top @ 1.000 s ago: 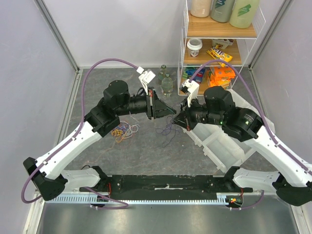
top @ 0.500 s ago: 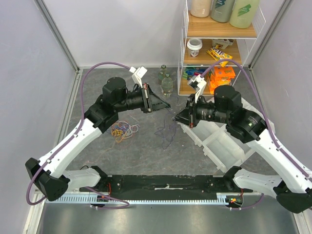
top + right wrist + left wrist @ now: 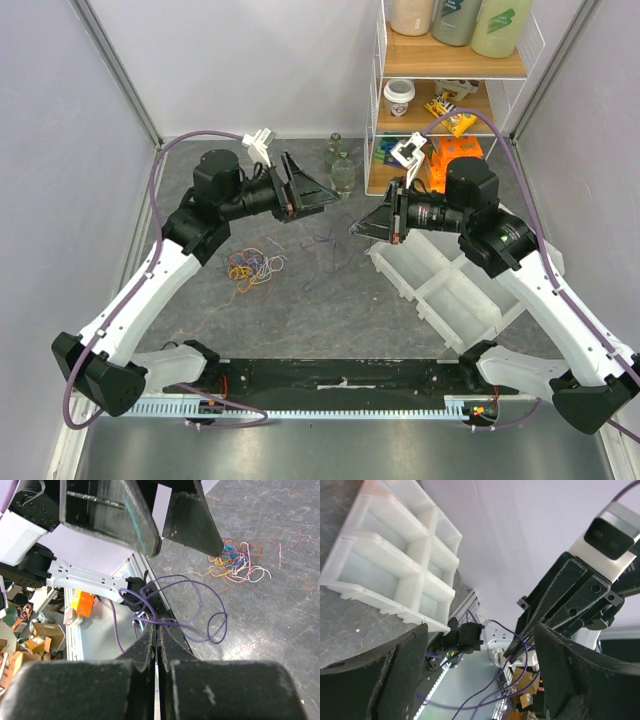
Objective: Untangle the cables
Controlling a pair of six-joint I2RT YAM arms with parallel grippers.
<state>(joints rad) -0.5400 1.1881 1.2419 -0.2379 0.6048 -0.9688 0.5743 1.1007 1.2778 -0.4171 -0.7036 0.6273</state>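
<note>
A loose purple cable [image 3: 330,245] hangs from my right gripper [image 3: 353,229], which is raised over the middle of the table and shut on it. In the right wrist view the pinched cable [image 3: 200,605] loops out beyond the closed tips of the right gripper [image 3: 156,625]. My left gripper [image 3: 322,198] faces it from the left, open and apart from the cable. In the left wrist view the purple cable [image 3: 520,675] runs across the gap of the left gripper [image 3: 485,680] without touching either finger. A tangle of orange, blue, yellow and white cables [image 3: 250,268] lies on the table under the left arm.
A white divided tray [image 3: 450,295] lies at the right under the right arm. A wooden shelf [image 3: 450,100] with boxes and jars stands at the back right, with small bottles [image 3: 342,170] beside it. A black rail [image 3: 340,380] runs along the near edge.
My left gripper has opened and let go of the purple cable. My right gripper has risen a little, and both grippers have drawn apart towards the back. The purple cable now hangs from the right gripper alone.
</note>
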